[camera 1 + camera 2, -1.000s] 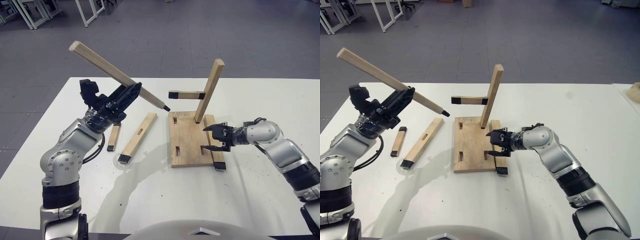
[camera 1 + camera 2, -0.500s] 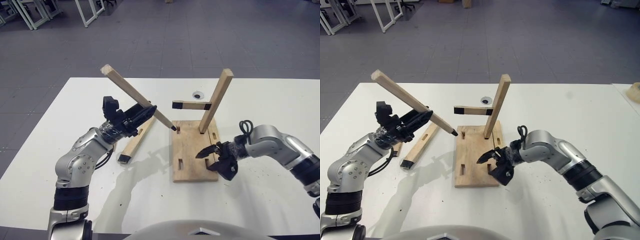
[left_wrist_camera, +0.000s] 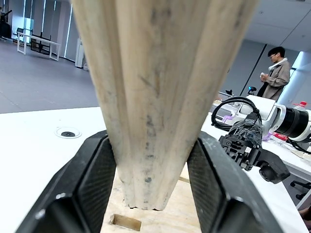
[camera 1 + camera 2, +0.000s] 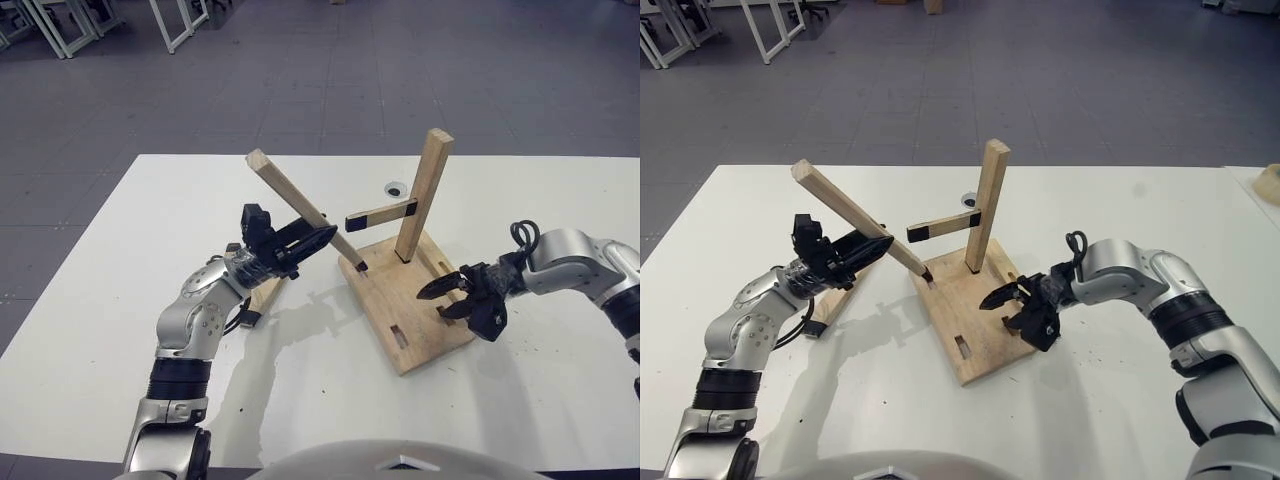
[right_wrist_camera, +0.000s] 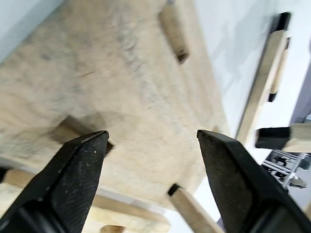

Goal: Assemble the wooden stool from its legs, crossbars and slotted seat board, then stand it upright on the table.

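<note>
The slotted seat board point(image 4: 410, 320) lies skewed on the white table. One leg point(image 4: 422, 195) stands upright in a far slot, with a black-tipped crossbar point(image 4: 380, 213) sticking out of its side. My left gripper point(image 4: 322, 236) is shut on a second leg point(image 4: 290, 200), which is tilted with its dark tip touching the board's left corner near a slot. In the left wrist view that leg point(image 3: 150, 97) sits between the fingers point(image 3: 90, 182). My right gripper point(image 4: 452, 297) is open at the board's right edge, its fingers point(image 5: 73, 179) spread over the board point(image 5: 121, 82).
Another slotted wooden piece point(image 4: 266, 293) lies on the table under my left forearm. A round hole point(image 4: 396, 187) sits in the table behind the stool parts. The front of the table point(image 4: 300, 420) is bare. Floor and white frames lie beyond the far edge.
The left arm has swung the held leg down and to the right until its tip met the board. The board has turned on the table. The right gripper has shifted right along its edge.
</note>
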{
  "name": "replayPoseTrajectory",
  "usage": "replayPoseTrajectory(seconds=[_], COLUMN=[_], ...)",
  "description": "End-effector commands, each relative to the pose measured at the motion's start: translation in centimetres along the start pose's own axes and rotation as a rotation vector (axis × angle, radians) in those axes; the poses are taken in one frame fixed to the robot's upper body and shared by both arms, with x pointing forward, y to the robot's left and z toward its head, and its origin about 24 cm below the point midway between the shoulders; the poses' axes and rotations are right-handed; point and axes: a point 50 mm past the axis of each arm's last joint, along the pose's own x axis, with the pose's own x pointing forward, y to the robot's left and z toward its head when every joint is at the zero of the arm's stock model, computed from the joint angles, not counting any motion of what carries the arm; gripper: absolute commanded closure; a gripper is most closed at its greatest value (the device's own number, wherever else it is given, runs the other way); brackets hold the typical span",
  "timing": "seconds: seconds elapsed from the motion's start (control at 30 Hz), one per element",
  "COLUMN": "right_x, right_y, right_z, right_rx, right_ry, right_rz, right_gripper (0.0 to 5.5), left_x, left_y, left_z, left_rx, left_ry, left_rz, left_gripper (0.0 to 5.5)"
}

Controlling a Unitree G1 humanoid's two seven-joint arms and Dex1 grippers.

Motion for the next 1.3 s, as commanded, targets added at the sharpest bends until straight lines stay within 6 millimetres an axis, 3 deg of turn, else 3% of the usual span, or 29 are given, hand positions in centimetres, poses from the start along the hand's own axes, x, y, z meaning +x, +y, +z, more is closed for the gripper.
replayPoseTrajectory(seconds=[0.03,0.23,0.6,0.9,1.1,1.2,1.3], right_x=[-2.3,-1.7,1.5,2.5,2.5,2.3,2.0], right_y=[-1.8,-2.2,0.6,4.0,3.8,3.5,2.0], right_z=[-1.1,-1.3,0.8,1.5,1.7,1.7,1.8], right_rx=[-0.023,0.019,0.134,0.251,0.274,0.294,0.304], right_ry=[0.088,0.084,-0.019,-0.030,-0.020,-0.010,-0.006], right_rz=[-0.032,-0.073,-0.034,0.091,0.051,0.027,-0.047], right_gripper=[2.13,2.13,2.13,2.13,2.13,2.13,2.13], left_x=[0.1,0.6,0.6,0.6,1.7,2.3,1.8], left_y=[0.8,1.6,2.9,4.4,2.6,2.4,2.1], left_z=[-0.5,-1.3,-3.2,-1.3,-0.6,-0.8,-2.4], left_rx=[0.024,-0.003,0.000,0.092,0.223,0.254,0.187], left_ry=[0.015,0.041,0.197,0.349,0.640,0.708,0.717], left_rz=[0.018,-0.009,-0.054,-0.078,-0.236,-0.165,-0.096], left_gripper=[3.42,3.42,3.46,3.46,3.46,3.46,3.46])
